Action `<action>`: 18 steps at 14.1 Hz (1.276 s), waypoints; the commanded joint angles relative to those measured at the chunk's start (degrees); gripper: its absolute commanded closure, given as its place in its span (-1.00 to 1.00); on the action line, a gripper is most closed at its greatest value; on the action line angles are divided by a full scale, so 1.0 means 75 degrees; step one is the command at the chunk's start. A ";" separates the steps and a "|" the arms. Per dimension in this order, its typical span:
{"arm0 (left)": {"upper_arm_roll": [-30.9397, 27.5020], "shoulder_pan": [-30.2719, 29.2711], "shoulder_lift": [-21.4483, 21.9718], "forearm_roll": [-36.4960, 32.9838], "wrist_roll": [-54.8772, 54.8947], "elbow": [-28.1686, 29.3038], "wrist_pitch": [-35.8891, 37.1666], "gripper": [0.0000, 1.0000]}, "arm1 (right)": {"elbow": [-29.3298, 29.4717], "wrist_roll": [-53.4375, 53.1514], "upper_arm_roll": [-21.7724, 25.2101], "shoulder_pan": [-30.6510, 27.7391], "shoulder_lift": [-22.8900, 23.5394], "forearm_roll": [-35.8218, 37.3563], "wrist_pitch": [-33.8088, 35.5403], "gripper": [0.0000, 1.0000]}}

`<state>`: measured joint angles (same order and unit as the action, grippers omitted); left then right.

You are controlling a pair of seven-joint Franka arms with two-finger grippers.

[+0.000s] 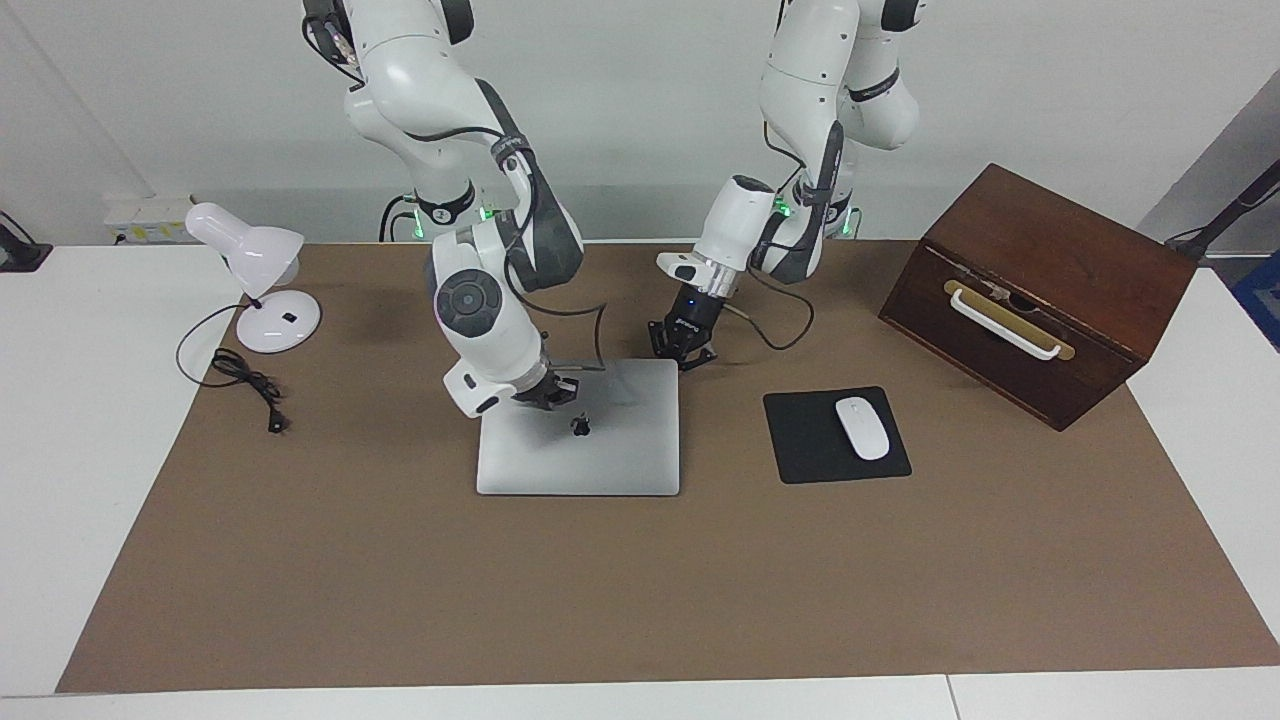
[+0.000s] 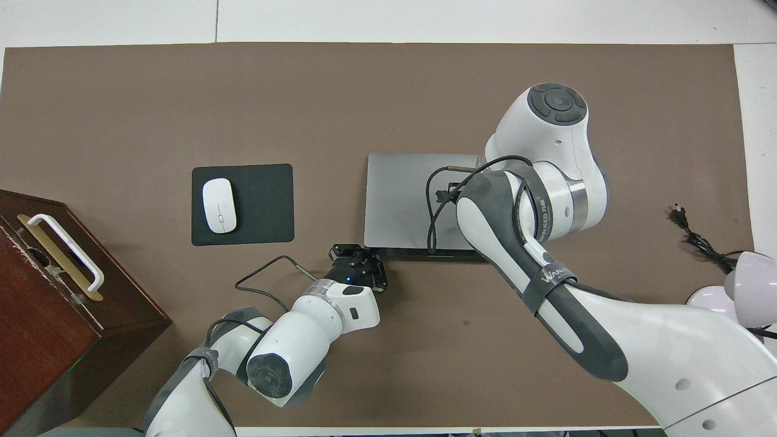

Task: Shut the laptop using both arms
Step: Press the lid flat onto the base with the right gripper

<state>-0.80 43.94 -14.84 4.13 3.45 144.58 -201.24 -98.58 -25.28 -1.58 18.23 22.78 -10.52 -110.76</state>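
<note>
The silver-grey laptop (image 1: 600, 450) lies flat on the brown mat with its lid down and the dark apple logo facing up; it also shows in the overhead view (image 2: 397, 200). My right gripper (image 1: 553, 392) is a little above the lid, close to the laptop's edge nearer to the robots; in the overhead view the right arm's own wrist hides it. My left gripper (image 1: 683, 348) hangs low by the laptop's corner nearer to the robots, toward the left arm's end; it also shows in the overhead view (image 2: 358, 260). Whether it touches the laptop I cannot tell.
A black mouse pad (image 1: 800, 440) with a white mouse (image 1: 862, 427) lies beside the laptop toward the left arm's end. A dark wooden box (image 1: 1040, 290) with a white handle stands past it. A white desk lamp (image 1: 262, 280) and its cord (image 1: 245, 380) are at the right arm's end.
</note>
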 commanded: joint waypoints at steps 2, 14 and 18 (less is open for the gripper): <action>-0.0163 0.0130 -0.0085 0.0130 0.0185 0.0446 0.0090 1.00 | -0.0509 -0.0017 0.0000 0.0007 -0.0307 -0.0261 -0.0243 1.00; -0.0175 0.0095 -0.0096 0.0130 0.0196 0.0446 0.0102 1.00 | -0.0837 -0.0005 0.0000 0.0019 -0.0389 -0.0261 -0.0677 1.00; -0.0186 0.0083 -0.0084 0.0130 0.0196 0.0446 0.0102 1.00 | -0.0825 -0.0017 0.0000 0.0019 -0.0389 -0.0261 -0.0665 1.00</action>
<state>-0.82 43.94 -14.84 4.12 3.45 144.58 -201.25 -102.60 -25.28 -1.58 18.40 21.46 -10.53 -114.58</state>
